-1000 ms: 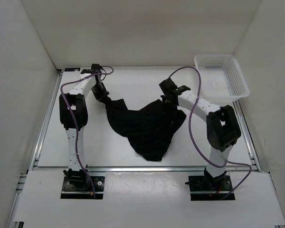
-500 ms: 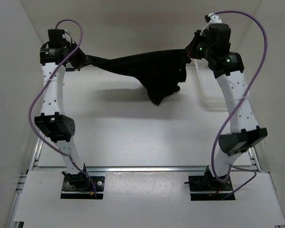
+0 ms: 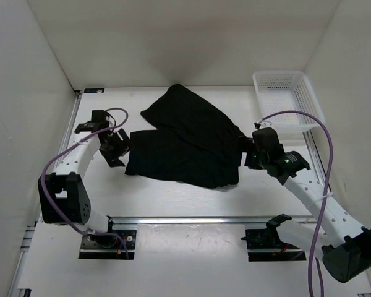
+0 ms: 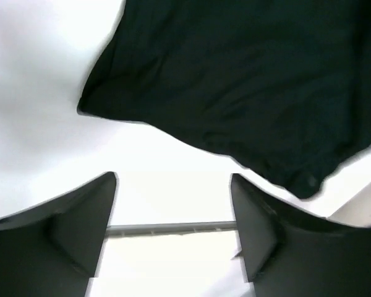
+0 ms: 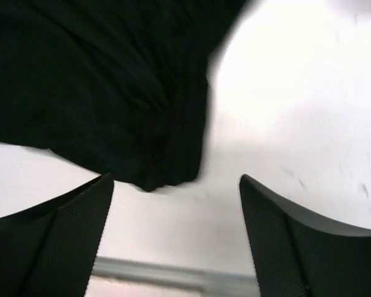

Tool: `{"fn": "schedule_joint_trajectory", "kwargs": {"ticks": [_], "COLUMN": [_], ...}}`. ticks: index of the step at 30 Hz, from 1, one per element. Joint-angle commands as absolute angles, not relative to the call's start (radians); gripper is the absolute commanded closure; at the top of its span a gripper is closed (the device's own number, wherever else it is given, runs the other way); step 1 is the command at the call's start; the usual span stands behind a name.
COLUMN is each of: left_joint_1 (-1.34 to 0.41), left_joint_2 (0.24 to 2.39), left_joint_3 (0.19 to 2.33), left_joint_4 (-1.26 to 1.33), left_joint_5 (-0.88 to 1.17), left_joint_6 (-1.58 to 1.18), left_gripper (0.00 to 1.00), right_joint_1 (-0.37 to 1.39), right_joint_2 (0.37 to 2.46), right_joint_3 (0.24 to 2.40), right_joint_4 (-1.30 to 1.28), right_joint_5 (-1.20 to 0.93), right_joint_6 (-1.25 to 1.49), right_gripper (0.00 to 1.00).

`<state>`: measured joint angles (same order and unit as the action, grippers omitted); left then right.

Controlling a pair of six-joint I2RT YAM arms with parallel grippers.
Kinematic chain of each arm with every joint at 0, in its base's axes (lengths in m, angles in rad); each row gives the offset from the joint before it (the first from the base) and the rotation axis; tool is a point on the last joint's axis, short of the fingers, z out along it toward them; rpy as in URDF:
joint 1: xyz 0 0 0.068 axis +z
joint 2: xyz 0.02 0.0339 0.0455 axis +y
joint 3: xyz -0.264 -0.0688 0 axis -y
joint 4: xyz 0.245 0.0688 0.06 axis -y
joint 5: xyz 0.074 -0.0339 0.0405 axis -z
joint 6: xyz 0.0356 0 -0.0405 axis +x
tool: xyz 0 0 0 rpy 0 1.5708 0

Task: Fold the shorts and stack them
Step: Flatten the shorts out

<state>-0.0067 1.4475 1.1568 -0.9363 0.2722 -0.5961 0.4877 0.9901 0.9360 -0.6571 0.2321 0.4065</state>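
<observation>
White table (image 3: pixel 167 197), shorts (image 3: pixel 185 143) flat between left hand (image 3: pixel 116 150) and right hand (image 3: pixel 248 153), both wide open, empty.

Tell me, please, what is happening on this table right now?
Two robot arms are working on the black shorts, which lie spread on the table, not yet folded. The left gripper is open beside their left edge, the right gripper open beside their right edge; neither holds anything. A white basket stands at the far right corner.
</observation>
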Motion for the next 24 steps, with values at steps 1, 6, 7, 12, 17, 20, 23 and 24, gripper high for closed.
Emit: {"fn": "schedule_joint_trajectory", "kwargs": {"ticks": [1,6,7,12,17,20,23,24], "left_joint_1": [0.008,0.017,0.026,0.035,0.035,0.011,0.011,0.011], "left_joint_2": [1.378,1.315,1.315,1.338,1.452,1.535,1.591,1.624], "left_joint_3": [1.134,1.143,1.128,1.028,0.985,0.996,0.996,0.996], "left_joint_4": [-0.882,-0.902,-0.902,-0.911,-0.857,-0.832,-0.808,-0.795], "left_joint_5": [0.233,0.167,0.155,0.146,0.156,0.144,0.132,0.132], "left_joint_6": [-0.604,-0.643,-0.643,-0.676,-0.676,-0.676,-0.686,-0.686], "left_gripper": [0.2,0.72,0.75,0.36,0.06,0.06,0.15,0.18], "right_joint_1": [0.476,0.43,0.43,0.43,0.394,0.266,0.198,0.198], "right_joint_2": [0.953,0.965,0.974,0.953,0.871,0.899,0.966,0.985], "right_joint_3": [0.942,0.937,0.927,0.772,0.628,0.543,0.474,0.474], "right_joint_4": [-0.722,-0.742,-0.727,-0.68,-0.6,-0.505,-0.393,-0.376], "right_joint_5": [0.299,0.112,0.089,0.067,0.063,-0.196,-0.302,-0.302], "right_joint_6": [0.592,0.687,0.73,0.916,1.035,1.022,1.022,1.022], "right_gripper": [0.05,0.07,0.13,0.47,0.34,0.18,0.18,0.18]}}
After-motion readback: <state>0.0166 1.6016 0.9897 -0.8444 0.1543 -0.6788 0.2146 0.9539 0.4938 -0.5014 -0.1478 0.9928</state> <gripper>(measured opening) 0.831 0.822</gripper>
